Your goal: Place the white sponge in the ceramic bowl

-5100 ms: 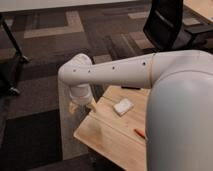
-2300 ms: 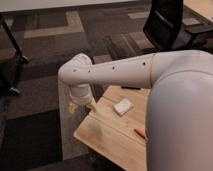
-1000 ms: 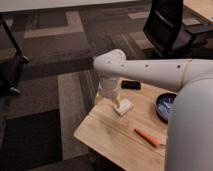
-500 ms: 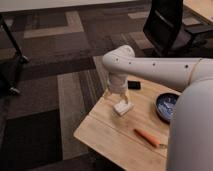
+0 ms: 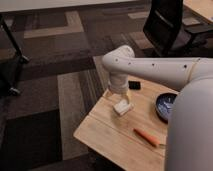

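Note:
The white sponge (image 5: pixel 122 107) lies on the wooden table (image 5: pixel 105 135), near its left edge. The dark blue ceramic bowl (image 5: pixel 164 106) stands on the table to the right of the sponge, partly hidden by my white arm. My gripper (image 5: pixel 120 97) hangs down from the arm's wrist directly over the sponge, well above its top.
An orange carrot-like object (image 5: pixel 146 137) lies on the table toward the front right. A small black object (image 5: pixel 134 85) sits behind the sponge. A black office chair (image 5: pixel 165 25) stands at the back right. A dark stand (image 5: pixel 12 60) is at the left, on patterned carpet.
My arm has swung right across the table and uncovered the bowl and the carrot. The gripper has moved sideways over the sponge. The sponge has stayed in place.

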Available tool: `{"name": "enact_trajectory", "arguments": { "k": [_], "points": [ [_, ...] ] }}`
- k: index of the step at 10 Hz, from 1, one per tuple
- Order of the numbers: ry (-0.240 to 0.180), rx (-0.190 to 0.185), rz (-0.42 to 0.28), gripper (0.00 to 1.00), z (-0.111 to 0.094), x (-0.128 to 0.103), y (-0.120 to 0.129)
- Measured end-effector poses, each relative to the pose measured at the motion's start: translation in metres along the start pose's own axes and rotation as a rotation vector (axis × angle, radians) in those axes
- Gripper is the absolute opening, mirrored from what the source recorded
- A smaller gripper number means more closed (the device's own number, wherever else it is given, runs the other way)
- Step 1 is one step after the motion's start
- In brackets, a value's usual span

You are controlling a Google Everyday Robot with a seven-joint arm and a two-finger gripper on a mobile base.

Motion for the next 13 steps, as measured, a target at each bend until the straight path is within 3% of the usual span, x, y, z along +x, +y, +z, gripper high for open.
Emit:
{"name": "enact_trajectory", "arguments": {
  "k": [2, 4, 8, 10, 13],
  "points": [
    [0.016, 0.017, 0.018, 0.65, 0.014, -0.014, -0.005],
    [0.022, 0.008, 0.020, 0.65, 0.024, -0.025, -0.006],
    [0.008, -0.107, 0.065, 0.65, 0.039, -0.045, -0.002],
    [0.015, -0.141, 0.097, 0.65, 0.048, -0.042, -0.004],
    [0.012, -0.150, 0.064, 0.65, 0.061, -0.036, 0.003]
  ]
}}
